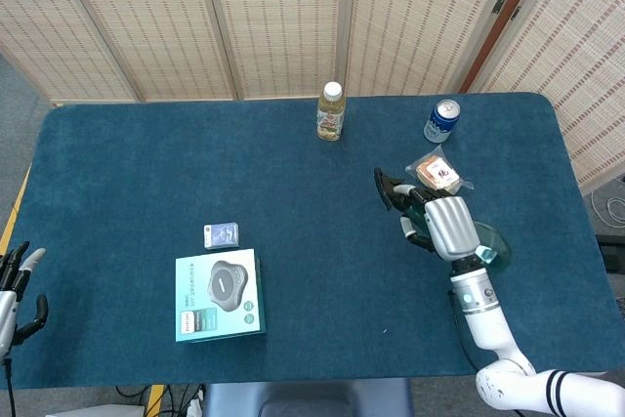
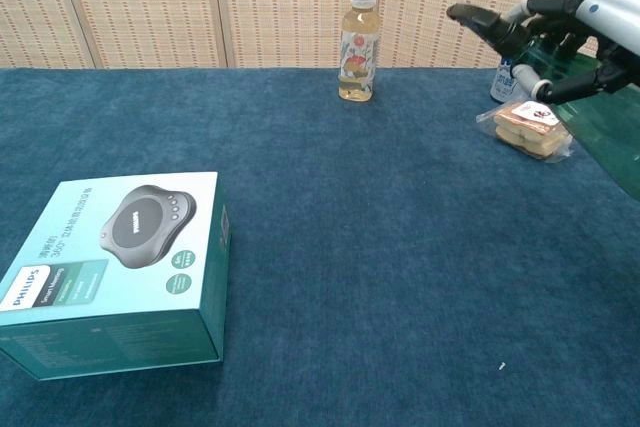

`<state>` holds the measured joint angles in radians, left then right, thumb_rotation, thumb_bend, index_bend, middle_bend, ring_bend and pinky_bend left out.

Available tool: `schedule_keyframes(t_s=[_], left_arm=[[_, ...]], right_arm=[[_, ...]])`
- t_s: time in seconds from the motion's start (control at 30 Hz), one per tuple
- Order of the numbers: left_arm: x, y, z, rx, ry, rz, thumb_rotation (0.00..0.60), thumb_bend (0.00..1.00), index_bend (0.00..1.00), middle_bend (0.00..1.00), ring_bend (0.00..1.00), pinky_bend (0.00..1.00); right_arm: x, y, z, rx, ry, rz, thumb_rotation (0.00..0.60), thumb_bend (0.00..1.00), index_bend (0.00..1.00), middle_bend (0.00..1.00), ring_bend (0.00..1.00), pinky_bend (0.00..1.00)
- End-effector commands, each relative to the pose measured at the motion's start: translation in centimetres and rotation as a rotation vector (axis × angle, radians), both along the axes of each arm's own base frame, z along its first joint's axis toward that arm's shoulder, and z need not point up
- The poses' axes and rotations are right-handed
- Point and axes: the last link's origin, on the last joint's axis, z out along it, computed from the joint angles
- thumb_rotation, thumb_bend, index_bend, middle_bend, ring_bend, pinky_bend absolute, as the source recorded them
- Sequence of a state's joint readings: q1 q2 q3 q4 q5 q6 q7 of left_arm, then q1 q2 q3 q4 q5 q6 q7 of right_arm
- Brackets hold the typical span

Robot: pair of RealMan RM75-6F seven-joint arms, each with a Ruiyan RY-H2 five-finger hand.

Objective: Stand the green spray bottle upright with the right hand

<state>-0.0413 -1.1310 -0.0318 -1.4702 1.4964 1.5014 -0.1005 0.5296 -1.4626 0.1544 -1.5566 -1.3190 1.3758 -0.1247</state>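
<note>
One green spray bottle (image 1: 485, 241), gripped in your right hand (image 1: 444, 227), lifted, tilted, nozzle far-left: mid-rotation toward upright. Sandwich pack (image 1: 437, 176) near.

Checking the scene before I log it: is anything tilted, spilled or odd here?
Only the green spray bottle: the right robot hand holds it lifted and tilted, not upright. The drink bottle and can stand upright; nothing looks spilled.

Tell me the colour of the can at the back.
Blue and white can; clearest in the head view.
</note>
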Motion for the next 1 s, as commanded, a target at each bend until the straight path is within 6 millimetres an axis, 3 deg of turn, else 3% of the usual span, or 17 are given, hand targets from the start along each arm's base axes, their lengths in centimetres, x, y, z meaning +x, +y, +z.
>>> schedule_keyframes(t_s=[0.03, 0.3, 1.0], left_arm=[[0.2, 0.1, -0.2, -0.009, 0.005, -0.001, 0.600, 0.59, 0.09, 0.00, 0.00, 0.00], [0.4, 0.3, -0.5, -0.027, 0.011, -0.001, 0.600, 0.59, 0.09, 0.00, 0.00, 0.00], [-0.5, 0.1, -0.7, -0.059, 0.024, 0.042, 0.600, 0.59, 0.09, 0.00, 0.00, 0.00]], right_arm=[[-0.1, 0.5, 0.9, -0.039, -0.101, 0.018, 0.600, 0.43, 0.49, 0.62, 0.52, 0.48], [-0.5, 1.6, 1.1, -0.096, -0.331, 0.093, 0.600, 0.42, 0.49, 0.62, 0.52, 0.48], [-2.8, 2.2, -1.4, -0.118, -0.801, 0.225, 0.600, 0.42, 0.50, 0.62, 0.52, 0.48]])
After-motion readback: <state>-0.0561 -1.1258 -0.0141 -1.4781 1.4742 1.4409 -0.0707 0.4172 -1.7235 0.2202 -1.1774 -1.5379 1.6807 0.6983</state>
